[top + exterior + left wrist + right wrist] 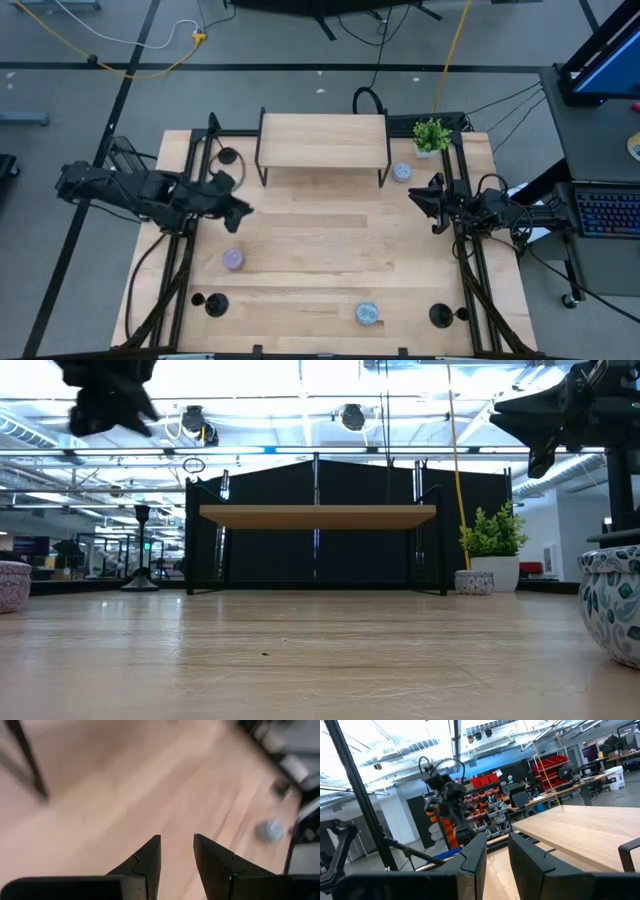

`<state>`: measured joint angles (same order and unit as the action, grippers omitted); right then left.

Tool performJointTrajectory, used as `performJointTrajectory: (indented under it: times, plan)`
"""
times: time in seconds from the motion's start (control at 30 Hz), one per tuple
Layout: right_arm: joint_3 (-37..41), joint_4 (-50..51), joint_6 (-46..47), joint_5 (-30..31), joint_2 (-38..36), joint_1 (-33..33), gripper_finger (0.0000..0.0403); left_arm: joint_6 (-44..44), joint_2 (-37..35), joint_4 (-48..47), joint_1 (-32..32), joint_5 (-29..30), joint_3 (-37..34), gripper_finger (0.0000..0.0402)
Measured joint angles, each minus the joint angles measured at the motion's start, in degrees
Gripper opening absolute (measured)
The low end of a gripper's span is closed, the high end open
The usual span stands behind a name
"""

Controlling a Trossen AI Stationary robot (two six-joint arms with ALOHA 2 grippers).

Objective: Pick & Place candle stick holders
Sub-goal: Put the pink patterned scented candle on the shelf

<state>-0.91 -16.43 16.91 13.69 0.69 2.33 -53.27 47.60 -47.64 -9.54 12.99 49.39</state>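
Holders: one (228, 157) at counter's far-left edge by shelf (322, 140); two at near corners (215, 304), (440, 316). Left hand (238, 208), right hand (425, 195): slightly apart, empty, aloft. Risk: thin stems, off-centre pinch tips holder; bowls (233, 259) nearby.

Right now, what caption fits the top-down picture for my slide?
Two robot arms hang over a wooden table holding three black candle stick holders.

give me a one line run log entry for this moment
left gripper: open, empty, above table | right gripper: open, empty, raised | candle stick holders: on table, none held
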Motion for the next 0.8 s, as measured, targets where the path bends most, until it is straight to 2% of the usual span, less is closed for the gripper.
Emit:
performJointTrajectory:
  times: [0.2,0.33,0.53,0.8]
  plan:
    - [0.00,0.00,0.02,0.00,0.00,0.00,0.0073,-7.43,6.27,-10.94,-0.03,-11.92,2.36,0.0120]
    - [0.00,0.00,0.00,0.00,0.00,0.00,0.0073,-11.51,8.46,-14.59,-0.40,-16.16,2.36,0.0120]
    - [0.00,0.00,0.00,0.00,0.00,0.00,0.0073,-15.03,10.57,-17.24,-2.70,-16.43,2.36,0.0120]
    - [-0.01,0.00,0.00,0.00,0.00,0.00,0.0073,-15.23,13.78,-17.07,-5.50,-15.56,2.36,0.0120]
